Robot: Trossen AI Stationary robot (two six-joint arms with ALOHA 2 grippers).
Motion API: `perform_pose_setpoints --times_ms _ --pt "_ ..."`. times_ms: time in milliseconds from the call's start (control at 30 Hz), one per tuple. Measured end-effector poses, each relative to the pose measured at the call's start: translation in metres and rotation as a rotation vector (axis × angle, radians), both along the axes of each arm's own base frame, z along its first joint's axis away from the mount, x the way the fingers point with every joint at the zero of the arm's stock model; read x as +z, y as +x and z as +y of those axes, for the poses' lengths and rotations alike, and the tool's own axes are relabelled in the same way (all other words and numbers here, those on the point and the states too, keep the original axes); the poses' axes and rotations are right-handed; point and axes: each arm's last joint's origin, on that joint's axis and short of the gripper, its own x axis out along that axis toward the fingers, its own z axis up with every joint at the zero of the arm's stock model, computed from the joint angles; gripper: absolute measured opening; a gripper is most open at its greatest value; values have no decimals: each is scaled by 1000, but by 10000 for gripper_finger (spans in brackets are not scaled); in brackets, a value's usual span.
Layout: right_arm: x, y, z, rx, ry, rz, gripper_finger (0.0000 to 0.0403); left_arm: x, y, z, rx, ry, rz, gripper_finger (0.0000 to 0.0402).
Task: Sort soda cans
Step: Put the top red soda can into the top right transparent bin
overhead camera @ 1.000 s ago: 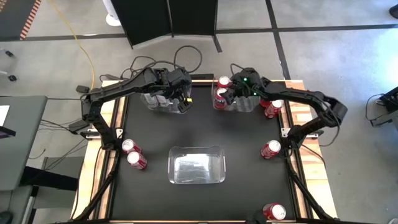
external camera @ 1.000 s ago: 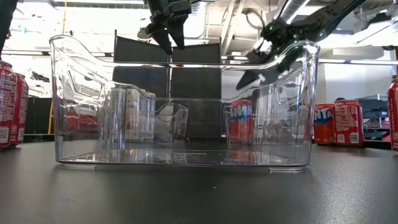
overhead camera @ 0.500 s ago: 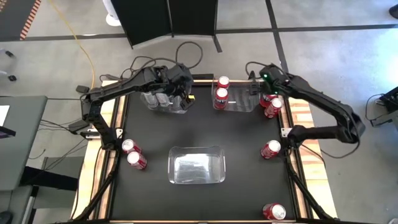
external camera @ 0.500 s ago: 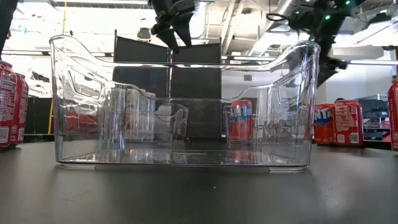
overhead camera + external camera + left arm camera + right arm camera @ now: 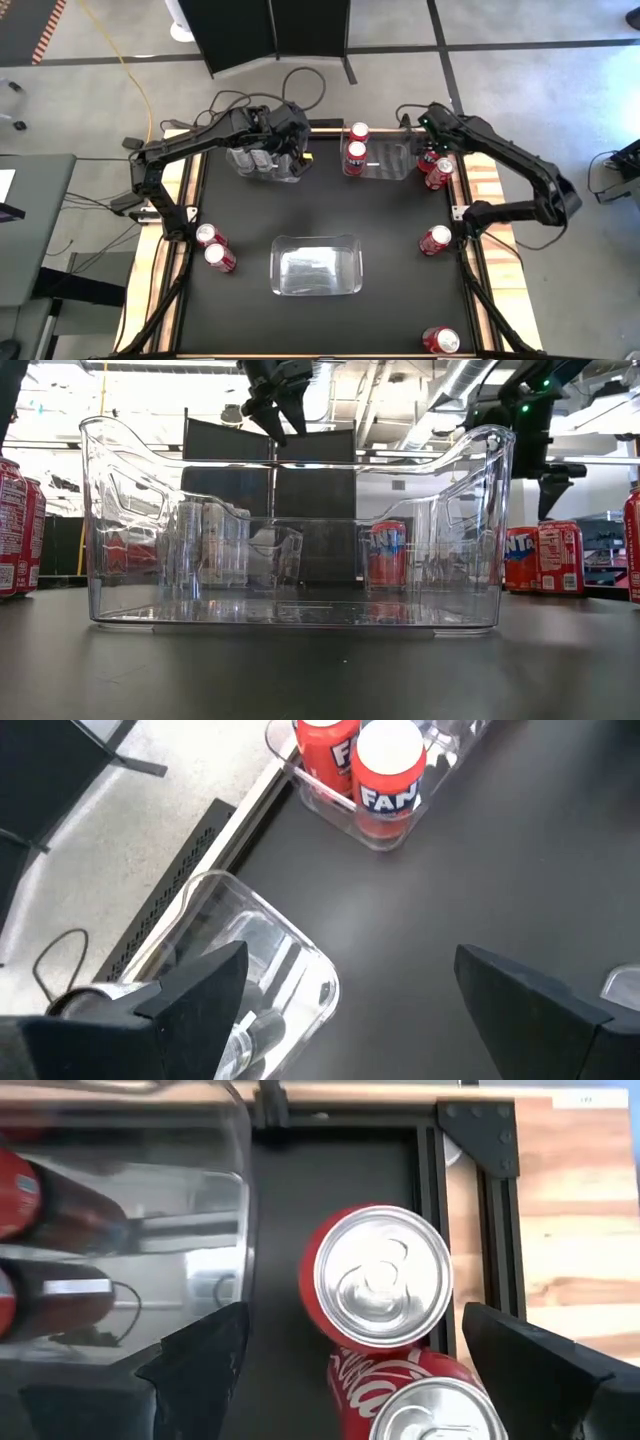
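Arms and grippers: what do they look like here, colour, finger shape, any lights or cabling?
Both arms are dark, near-black, built of slim jointed links. The right arm shows a small green light near its wrist. The left gripper and right gripper each have two broad, flat, matte black fingers tapering to blunt wedges. Dark cables loop on the floor behind the left arm. No markings are legible.

Black table (image 5: pixel 390 240) with bins (image 5: pixel 316 266), cans (image 5: pixel 436 239)

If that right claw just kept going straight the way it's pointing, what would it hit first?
Most likely the red can standing just outside the clear bin. The right gripper hangs open above it, pointing down, with the can's silver top centred between its fingers. How far above is unclear.
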Motion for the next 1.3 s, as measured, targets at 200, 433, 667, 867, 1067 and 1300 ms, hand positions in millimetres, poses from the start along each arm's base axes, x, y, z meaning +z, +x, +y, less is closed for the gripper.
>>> perform_pose_setpoints --times_ms 200,433,667,867,1067,1300 --pt "-10 2 -6 -52 37 49 381 -2 -2 -1 5 -13 24 352" --pt "-16 3 -13 -135 28 46 381 -3 -4 -2 10 -25 48 352" --pt "-26 0 -25 -267 52 20 381 -3 -4 -2 10 -25 49 352" --pt "-34 2 -28 -308 77 35 381 -5 -6 -3 10 -32 72 352" --pt "-38 3 -30 -341 46 -2 362 -5 -7 -3 7 -32 81 352" --pt "-47 2 -30 -361 17 -19 300 -6 -8 -3 0 -36 105 352"
